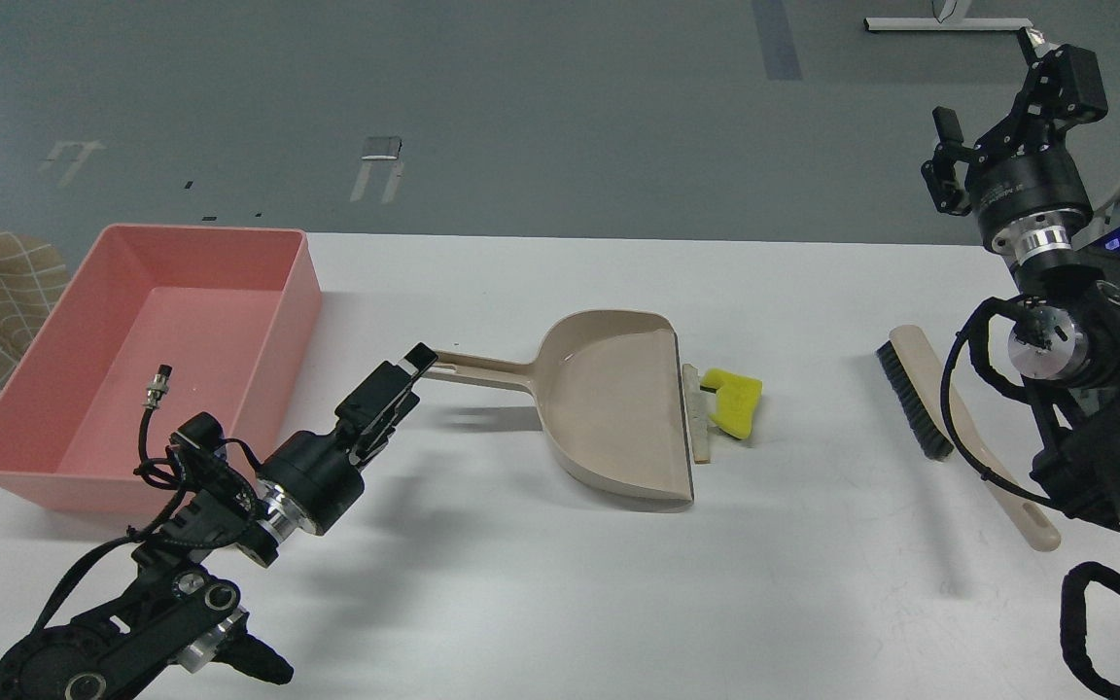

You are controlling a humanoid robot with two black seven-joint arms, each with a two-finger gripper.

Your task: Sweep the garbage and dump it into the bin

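The garbage sits near the middle of the white table (pixel 560 603): a bright yellow chunk (pixel 733 400) with a notch in one side, and a thin whitish wedge (pixel 696 416) with a tan edge. The wedge lies along the straight front lip of the beige dustpan (pixel 609 413), just at its 3 o'clock side, and the yellow chunk rests against the wedge's outer side, partly overlapping it. The dustpan lies flat with its mouth toward 3 o'clock and its slim handle pointing toward 9 o'clock. At the handle's tip is the left gripper (pixel 416 364), its dark fingers at the handle's end; whether they actually pinch the handle cannot be told from this angle. Farther toward 9 o'clock stands the pink bin (pixel 294 292), at the table's left edge, well apart from the garbage. A small metal plug on a black cable shows in front of it, belonging to the left arm. Toward 3 o'clock from the garbage, well apart, a beige brush (pixel 949 428) with black bristles lies flat on the table. The right gripper (pixel 993 102) is raised at the 1 o'clock corner, above the table's far edge, its fingers spread apart and holding nothing. Faint white lettering circles the right wrist housing but is too small to read.
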